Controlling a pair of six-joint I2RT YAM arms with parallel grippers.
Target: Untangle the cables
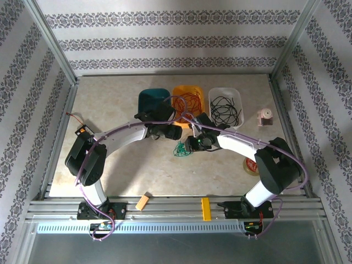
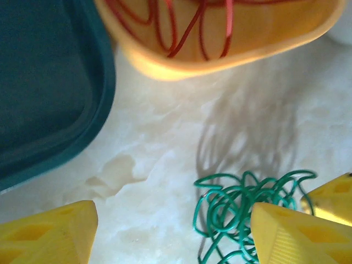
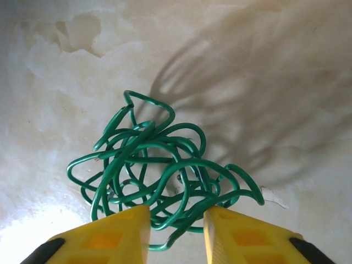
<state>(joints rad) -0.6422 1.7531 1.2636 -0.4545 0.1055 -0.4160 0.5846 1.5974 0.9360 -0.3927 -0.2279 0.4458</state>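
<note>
Marble table (image 1: 110, 110): orange bin (image 1: 187, 93) (red cables (image 1: 188, 100)).

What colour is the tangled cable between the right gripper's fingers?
Green cable, clearest in the right wrist view.

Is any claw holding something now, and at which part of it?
The right claw is still closing on the green cable bundle at its near edge. The left claw is open, holding nothing.

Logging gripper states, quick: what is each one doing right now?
Left gripper: open, holding nothing.
Right gripper: closing on the green cable; a firm grip cannot be told.
</note>
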